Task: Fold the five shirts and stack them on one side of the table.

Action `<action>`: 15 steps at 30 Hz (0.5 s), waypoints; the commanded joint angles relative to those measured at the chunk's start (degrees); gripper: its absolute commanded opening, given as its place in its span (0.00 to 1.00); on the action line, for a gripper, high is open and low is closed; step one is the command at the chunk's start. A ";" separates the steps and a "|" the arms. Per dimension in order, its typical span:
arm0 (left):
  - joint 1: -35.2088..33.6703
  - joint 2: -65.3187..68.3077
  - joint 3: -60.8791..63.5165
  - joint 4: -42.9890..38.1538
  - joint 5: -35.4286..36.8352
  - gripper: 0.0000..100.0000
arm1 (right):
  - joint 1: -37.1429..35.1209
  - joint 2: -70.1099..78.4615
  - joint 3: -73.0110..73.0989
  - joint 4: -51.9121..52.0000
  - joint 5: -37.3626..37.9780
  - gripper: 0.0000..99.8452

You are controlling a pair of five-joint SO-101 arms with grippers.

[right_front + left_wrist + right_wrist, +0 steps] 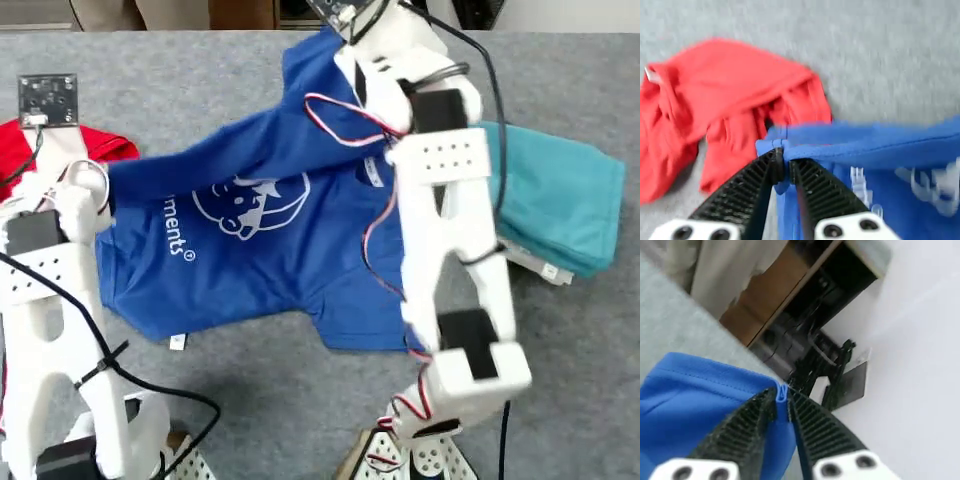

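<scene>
Blue shirt edges pinched by left hand and right hand

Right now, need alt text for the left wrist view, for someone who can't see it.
The left tool is shut on a folded edge of the blue shirt, which carries white print. Next to that edge, a crumpled red shirt lies on the grey table.

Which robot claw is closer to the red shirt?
Left. The left gripper pinches the blue shirt right beside the red shirt; the right gripper pinches its far edge, well away from the red one.
</scene>
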 commanded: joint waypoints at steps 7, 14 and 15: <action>0.44 0.22 2.81 -15.03 7.21 0.02 | -0.92 13.85 -25.54 -8.62 -1.05 0.00; 0.26 0.22 2.37 -9.49 7.21 0.02 | -2.15 22.37 -39.52 4.40 -0.88 0.00; -0.26 0.22 2.37 -8.97 7.21 0.02 | -2.15 23.16 -40.48 6.95 -0.88 0.00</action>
